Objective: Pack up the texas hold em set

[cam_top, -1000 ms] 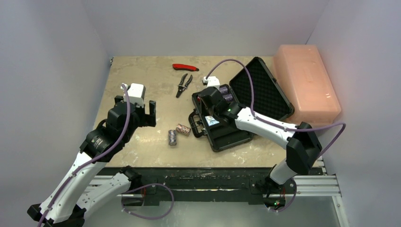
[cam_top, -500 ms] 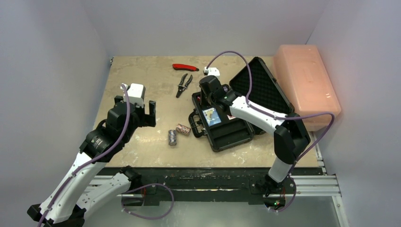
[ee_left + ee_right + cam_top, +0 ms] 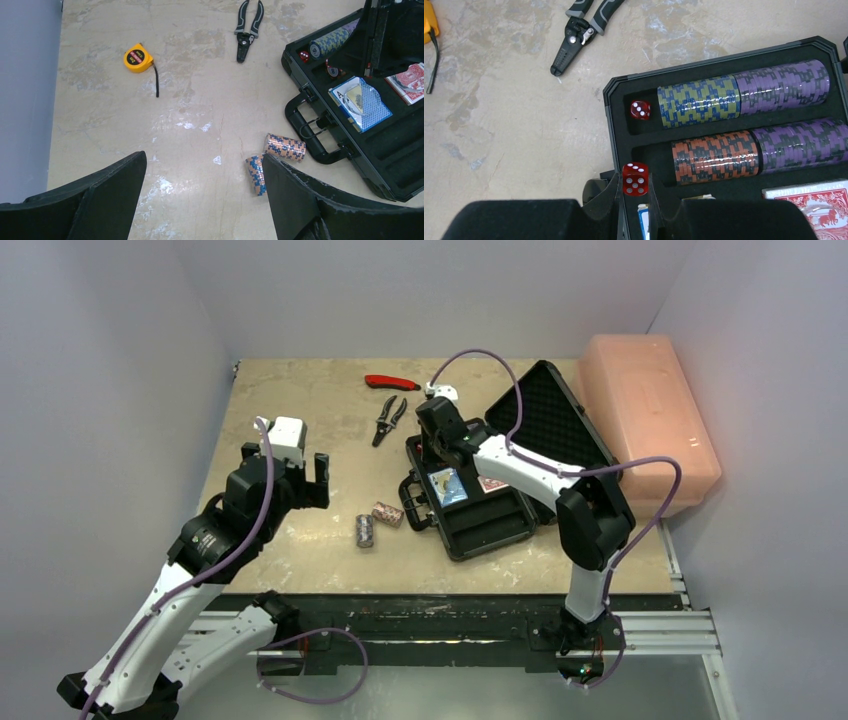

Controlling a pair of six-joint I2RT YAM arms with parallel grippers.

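The black briefcase [image 3: 480, 525] lies open on the table, lid raised at the back. Its foam slots hold an olive chip stack [image 3: 698, 101], an orange one [image 3: 715, 157] and two purple ones [image 3: 781, 87]. A red die [image 3: 640, 110] sits in the top slot's left end. My right gripper [image 3: 634, 192] hovers over the case's far left corner [image 3: 435, 445], shut on a second red die [image 3: 635, 179]. A blue deck [image 3: 362, 97] and a red deck [image 3: 407, 82] lie in the case. Two loose chip stacks [image 3: 285, 146] [image 3: 256, 174] lie left of the handle. My left gripper [image 3: 205, 200] hangs open and holds nothing.
Grey-handled pliers [image 3: 388, 420] and a red-handled tool [image 3: 392, 382] lie behind the case's left side. A yellow tape measure [image 3: 138, 57] sits on the left of the table. A large pink box [image 3: 650, 415] stands at the right, against the case lid.
My right arm has shifted a little and come lower near the case's far left corner, uncovering the red deck. The left arm and the loose chip stacks have not moved.
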